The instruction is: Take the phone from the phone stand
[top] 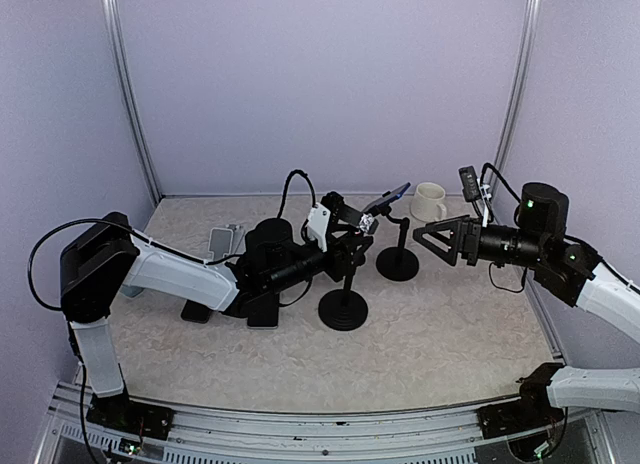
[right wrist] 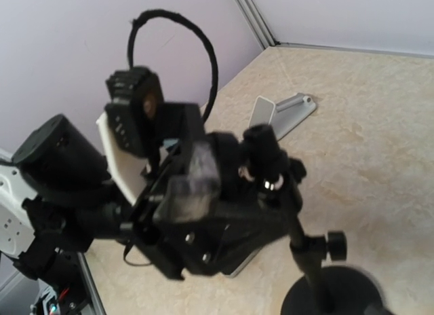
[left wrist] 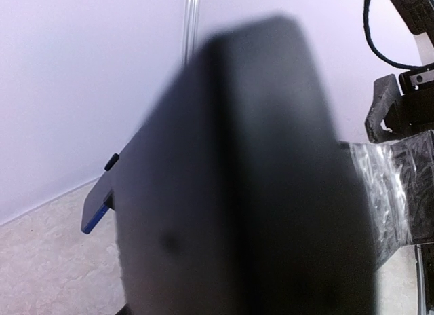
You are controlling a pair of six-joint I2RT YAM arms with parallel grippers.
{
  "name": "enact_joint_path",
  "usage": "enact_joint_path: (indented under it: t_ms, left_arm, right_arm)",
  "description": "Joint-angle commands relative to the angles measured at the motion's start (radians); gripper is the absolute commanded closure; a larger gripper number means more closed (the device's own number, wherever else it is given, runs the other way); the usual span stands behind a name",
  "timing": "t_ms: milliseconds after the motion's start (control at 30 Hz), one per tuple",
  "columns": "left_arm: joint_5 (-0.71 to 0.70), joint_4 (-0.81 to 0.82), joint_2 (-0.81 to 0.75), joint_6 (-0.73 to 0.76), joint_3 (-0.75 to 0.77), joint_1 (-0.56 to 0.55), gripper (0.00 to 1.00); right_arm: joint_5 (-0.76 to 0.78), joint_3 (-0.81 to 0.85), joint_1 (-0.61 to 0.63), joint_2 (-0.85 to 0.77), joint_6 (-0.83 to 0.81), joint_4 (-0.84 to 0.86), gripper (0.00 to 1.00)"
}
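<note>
A dark phone with a blue edge sits tilted on top of the farther black phone stand. My left gripper is at the top of the nearer black stand. In the left wrist view the phone's dark back fills much of the frame and hides my own jaws. My right gripper hangs open and empty just right of the stand. Its taped finger shows in the left wrist view. The right wrist view shows the left gripper beside a stand pole, blurred.
A second black stand stands empty in front of the left arm. A cream mug is at the back right. A silver flat item and a dark phone lie on the table at left.
</note>
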Motion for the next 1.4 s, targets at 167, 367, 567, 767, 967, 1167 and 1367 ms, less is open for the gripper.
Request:
enact_joint_path:
  t_ms: [167, 367, 567, 767, 967, 1167, 1367]
  left_arm:
    - [0.038, 0.052, -0.094, 0.06, 0.044, 0.105, 0.64]
    - [0.062, 0.055, -0.074, 0.074, 0.092, 0.204, 0.65]
    - [0.081, 0.111, -0.038, 0.044, 0.117, 0.303, 0.66]
    - [0.108, 0.152, 0.016, -0.005, 0.151, 0.396, 0.67]
    - [0.108, 0.183, 0.072, -0.018, 0.178, 0.468, 0.67]
    - [0.118, 0.19, 0.115, -0.018, 0.211, 0.511, 0.68]
    - [0.112, 0.184, 0.126, 0.007, 0.207, 0.524, 0.68]
  right_arm:
    - [-0.004, 0.022, -0.015, 0.005, -0.033, 0.002, 0.05]
    - [-0.006, 0.031, -0.016, 0.033, -0.053, 0.002, 0.05]
    - [-0.012, 0.045, -0.023, 0.065, -0.06, 0.001, 0.06]
    - [-0.02, 0.063, -0.027, 0.1, -0.077, -0.005, 0.05]
    - [-0.031, 0.082, -0.036, 0.135, -0.088, -0.005, 0.06]
    - [-0.048, 0.083, -0.051, 0.157, -0.091, 0.0, 0.06]
    - [-0.06, 0.092, -0.062, 0.168, -0.095, 0.002, 0.06]
